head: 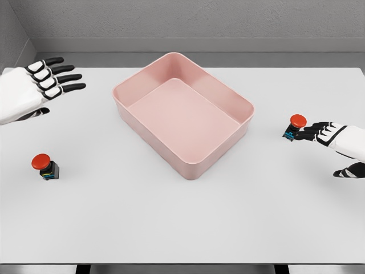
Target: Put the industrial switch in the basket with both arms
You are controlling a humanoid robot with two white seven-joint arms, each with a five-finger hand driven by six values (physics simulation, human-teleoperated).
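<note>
At the bench's (188, 228) right edge, one industrial switch (295, 127) is touched by the right hand's (333, 137) fingertips; a grasp cannot be confirmed. Another switch (45, 166) lies left of the basket (188, 165), below the spread, empty left hand (34, 85).

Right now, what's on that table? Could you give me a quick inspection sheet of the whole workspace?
Surface: white table, flat.
Job's things: pink basket in the middle, nothing inside; left red-button switch alone on the table; right red-button switch at the right hand's fingers.
Clutter: nothing seen.
Hands: left hand raised, fingers spread, holding nothing; right hand reaching the right switch, grasp not clear.
Cables: nothing seen.
Surroundings: grey wall behind.
</note>
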